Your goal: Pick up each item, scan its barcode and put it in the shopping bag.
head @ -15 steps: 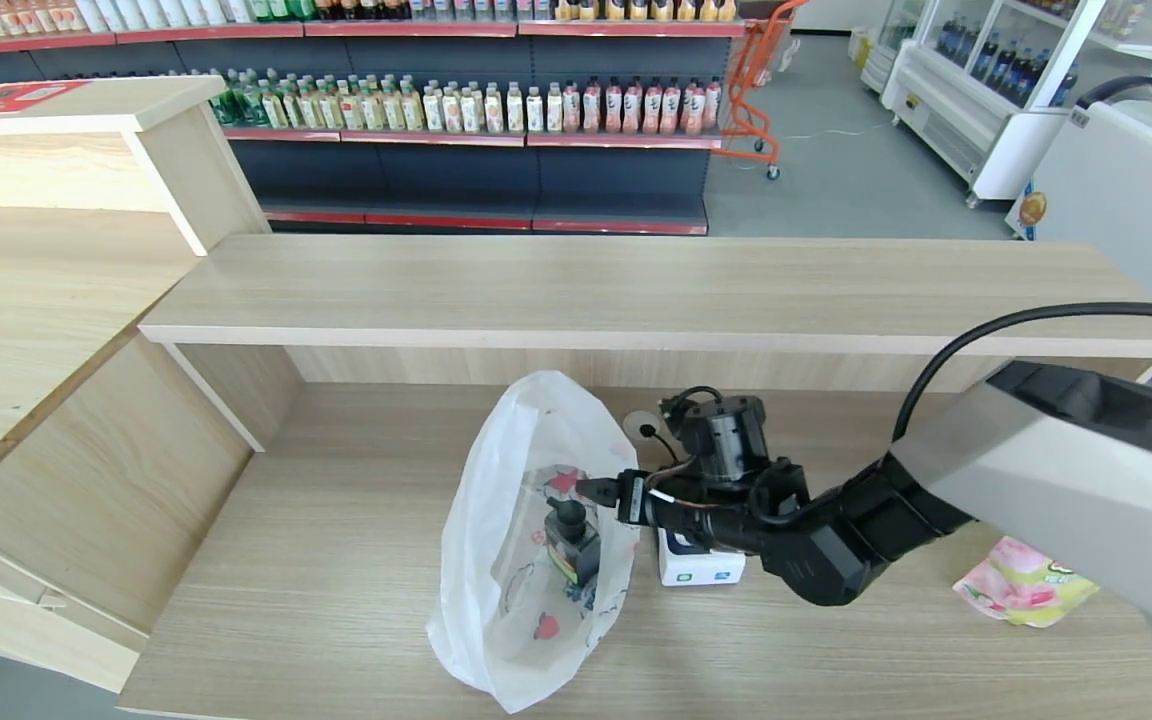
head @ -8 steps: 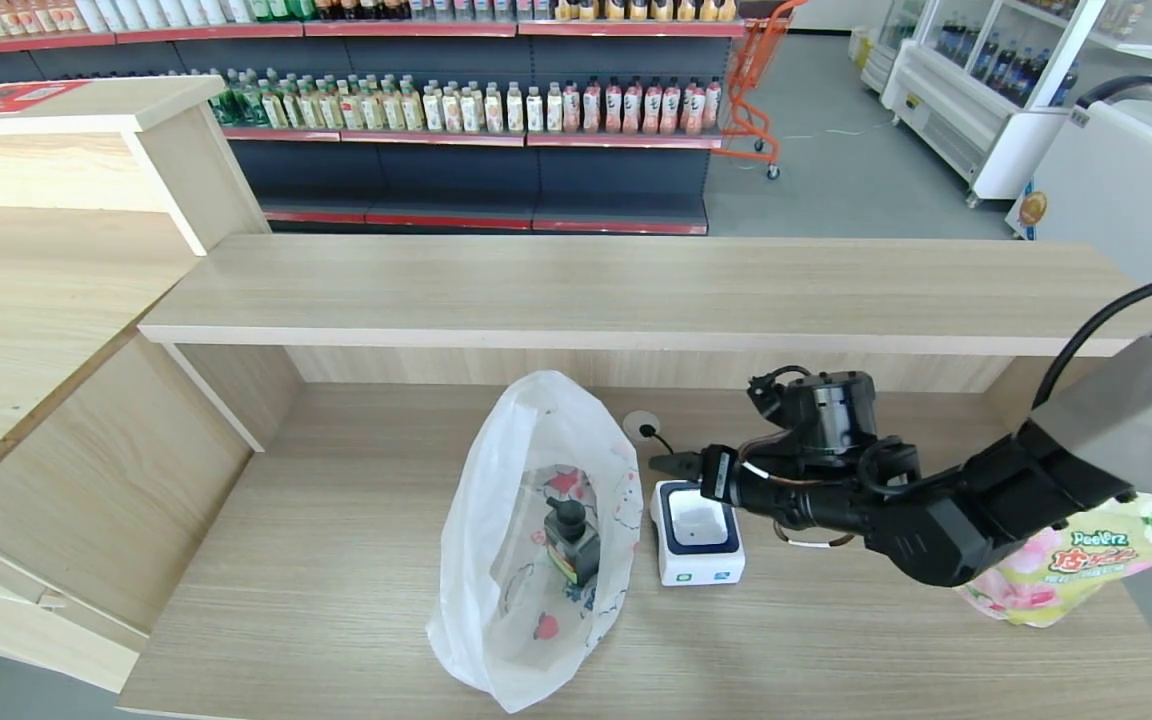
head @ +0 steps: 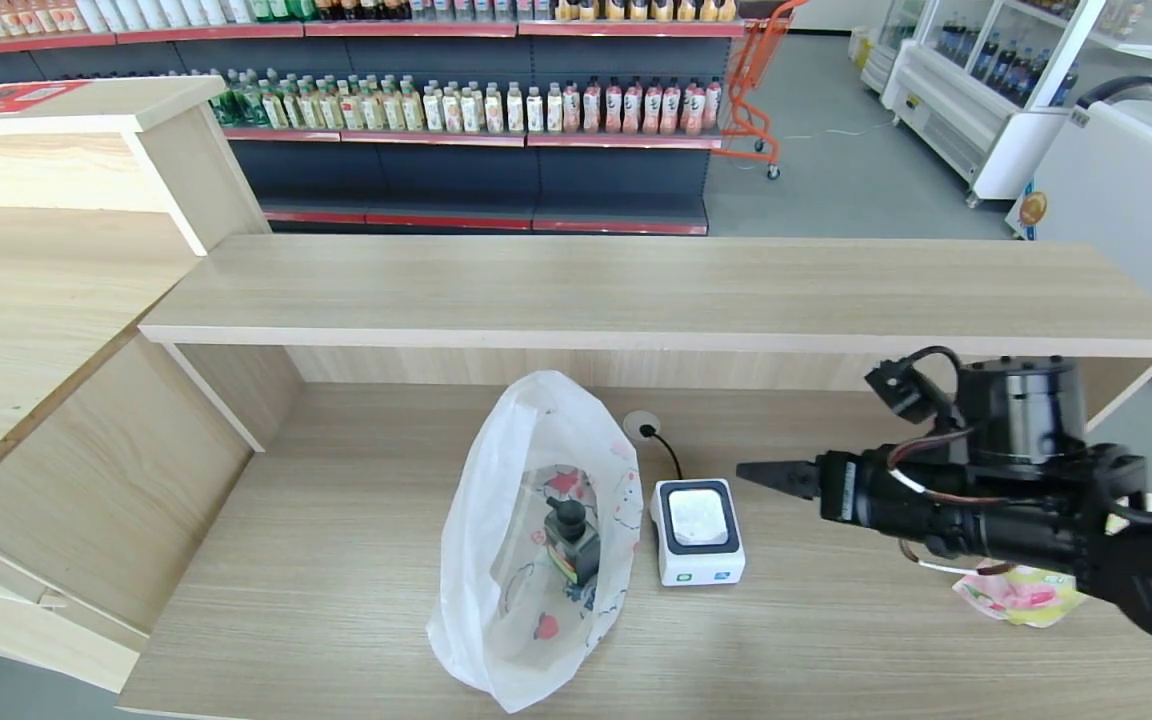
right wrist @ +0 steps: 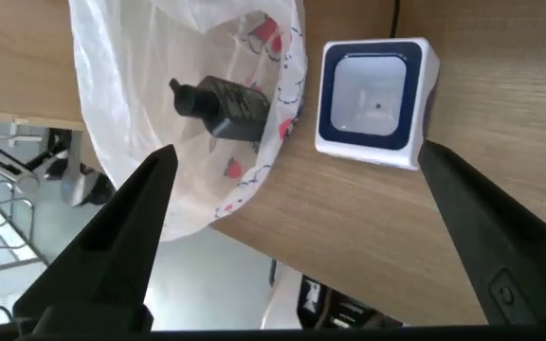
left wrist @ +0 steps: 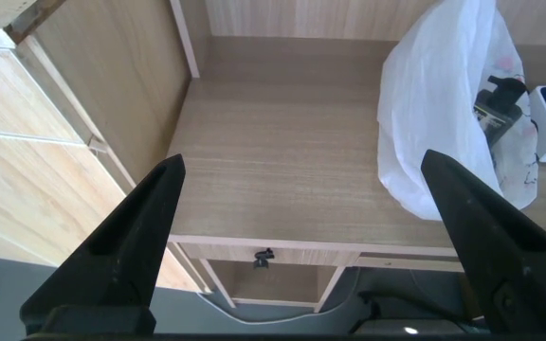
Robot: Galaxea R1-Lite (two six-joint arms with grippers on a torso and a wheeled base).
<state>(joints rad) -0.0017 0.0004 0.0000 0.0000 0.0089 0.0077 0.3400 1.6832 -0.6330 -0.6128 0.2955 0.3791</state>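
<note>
Bottle (head: 570,540) inside shopping bag (head: 492,470), scanner (head: 698,530) beside

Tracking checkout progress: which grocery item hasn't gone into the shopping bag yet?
The pink-and-green pouch, lying on the counter right of the scanner; the dark bottle already sits inside the shopping bag.

The black right arm (head: 1086,540) comes in from the right edge of the pale wooden surface (head: 336,600) and lies almost level above it, directed toward the left edge. Its wrist (head: 1021,405) carries a round black housing that stands upward, with thin cables around it. The right hand (head: 766,476) is above the right half of the surface. Its two dark fingers (right wrist: 112,256) are wide apart, with nothing between them. The left hand (left wrist: 303,163) is near the front edge of the surface, toward the left corner, also wide apart and empty.
</note>
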